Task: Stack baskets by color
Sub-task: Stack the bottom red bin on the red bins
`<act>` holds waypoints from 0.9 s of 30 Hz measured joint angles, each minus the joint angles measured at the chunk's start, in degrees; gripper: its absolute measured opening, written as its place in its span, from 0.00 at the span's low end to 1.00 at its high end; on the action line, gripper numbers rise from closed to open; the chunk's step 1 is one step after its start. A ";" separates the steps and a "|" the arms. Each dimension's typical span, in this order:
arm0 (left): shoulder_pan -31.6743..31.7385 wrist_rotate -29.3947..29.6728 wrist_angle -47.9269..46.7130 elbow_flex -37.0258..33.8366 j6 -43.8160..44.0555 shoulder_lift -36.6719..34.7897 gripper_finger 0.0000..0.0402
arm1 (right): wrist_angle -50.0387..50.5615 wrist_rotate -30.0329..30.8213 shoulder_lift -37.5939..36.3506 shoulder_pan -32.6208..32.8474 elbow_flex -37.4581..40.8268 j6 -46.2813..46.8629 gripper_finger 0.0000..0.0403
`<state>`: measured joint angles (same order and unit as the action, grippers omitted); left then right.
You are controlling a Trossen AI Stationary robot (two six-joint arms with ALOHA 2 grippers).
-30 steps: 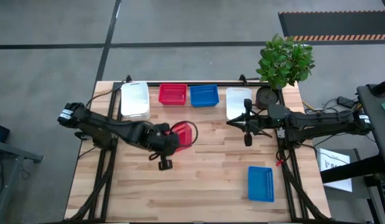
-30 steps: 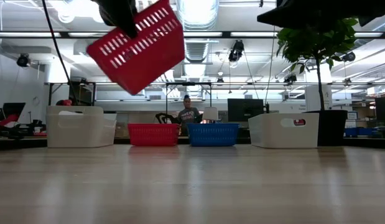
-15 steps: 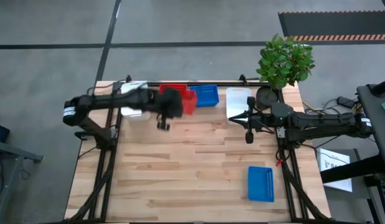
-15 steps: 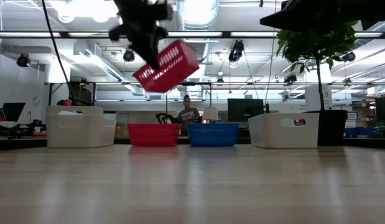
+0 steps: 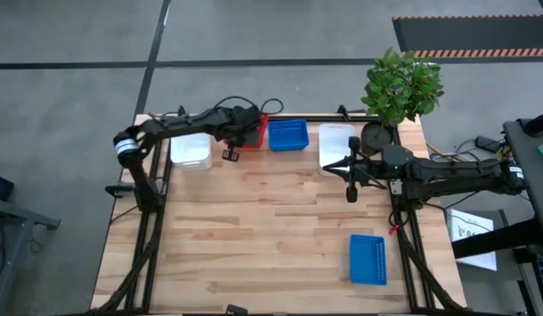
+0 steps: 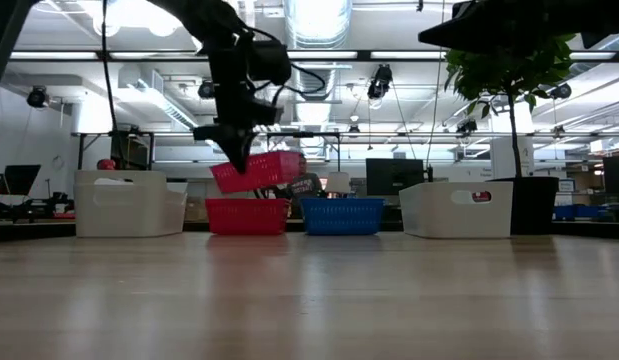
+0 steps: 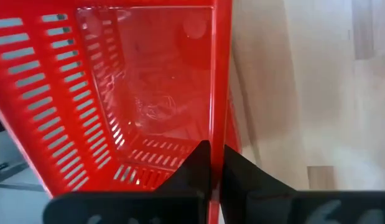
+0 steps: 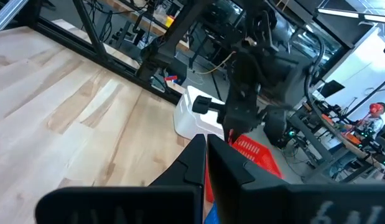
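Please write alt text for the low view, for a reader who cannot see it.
The left gripper holds a tilted red basket just above another red basket on the table. A blue basket and two white baskets stand in the same row.

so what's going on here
The left gripper is shut on the rim of a red basket, holding it tilted just above another red basket at the table's far edge. The right gripper is shut and empty, near a white basket. A blue basket lies apart at the near right.
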<state>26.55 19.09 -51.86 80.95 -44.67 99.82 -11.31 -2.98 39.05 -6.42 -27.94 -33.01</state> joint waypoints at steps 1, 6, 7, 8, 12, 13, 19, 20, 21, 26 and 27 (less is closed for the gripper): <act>0.00 0.20 -0.03 -0.14 -0.11 0.59 0.00 | 0.11 0.05 0.02 0.00 0.00 0.01 0.02; 0.15 0.87 -0.04 -0.31 0.51 1.61 0.00 | 0.13 0.20 0.02 0.00 0.00 0.02 0.02; 0.15 0.86 -0.02 -0.31 0.76 1.67 0.00 | 0.13 0.40 0.02 0.00 0.00 0.02 0.02; 0.17 0.85 -0.02 -0.32 0.92 1.76 0.00 | 0.15 0.57 0.02 0.00 0.00 0.02 0.02; 0.33 0.77 -0.03 -0.35 2.29 1.82 0.00 | 0.36 1.55 0.02 0.00 0.00 0.43 0.02; 0.39 0.77 -0.04 -0.38 2.45 1.82 0.00 | 0.37 1.59 0.02 0.00 0.00 0.43 0.02; 0.44 0.76 0.12 -0.51 5.04 1.93 0.00 | 0.39 1.64 0.02 0.00 0.00 0.90 0.02; 0.46 0.72 0.40 -0.52 5.25 1.93 0.00 | 0.39 1.64 0.02 0.00 0.00 0.92 0.02; 0.48 0.72 0.53 -0.52 5.32 1.93 0.00 | 0.39 1.64 0.02 0.00 0.00 0.93 0.02; 0.50 0.73 0.46 -0.28 6.41 1.96 0.00 | 0.39 1.64 0.02 0.00 0.00 1.07 0.02; 0.50 0.73 0.44 -0.28 6.45 1.96 0.00 | 0.39 1.64 0.02 0.00 0.00 1.17 0.02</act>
<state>27.05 19.81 -51.42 80.66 -38.22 101.78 -10.92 -1.34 39.07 -6.42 -27.94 -31.83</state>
